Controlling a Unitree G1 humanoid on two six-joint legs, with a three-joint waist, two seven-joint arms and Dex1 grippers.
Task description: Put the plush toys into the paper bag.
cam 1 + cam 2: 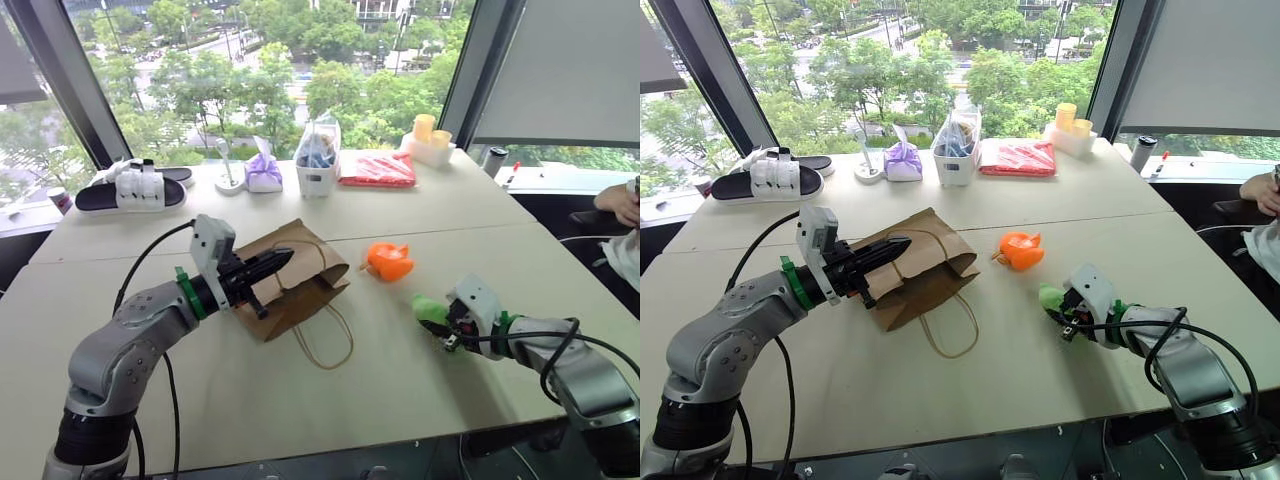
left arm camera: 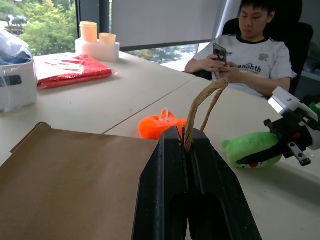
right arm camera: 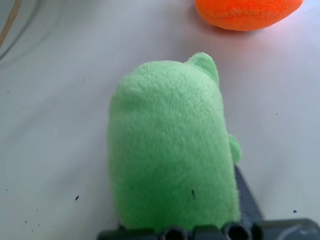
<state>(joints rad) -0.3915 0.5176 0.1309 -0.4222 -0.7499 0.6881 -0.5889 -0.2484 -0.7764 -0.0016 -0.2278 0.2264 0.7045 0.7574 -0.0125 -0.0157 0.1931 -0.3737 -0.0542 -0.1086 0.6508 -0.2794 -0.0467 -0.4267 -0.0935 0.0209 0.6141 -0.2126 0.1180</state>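
Now L jaws point(image 1: 283, 260) pinch bag handle point(image 2: 202, 102); R jaws point(image 1: 436, 322) clamp green plush point(image 1: 430, 309).

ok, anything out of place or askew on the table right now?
The paper bag lies flat on its side, mouth open, though the left gripper pinches one handle. A pair of black-and-white slides sits on the tabletop, odd there. Green plush is in the right gripper; orange plush lies loose.
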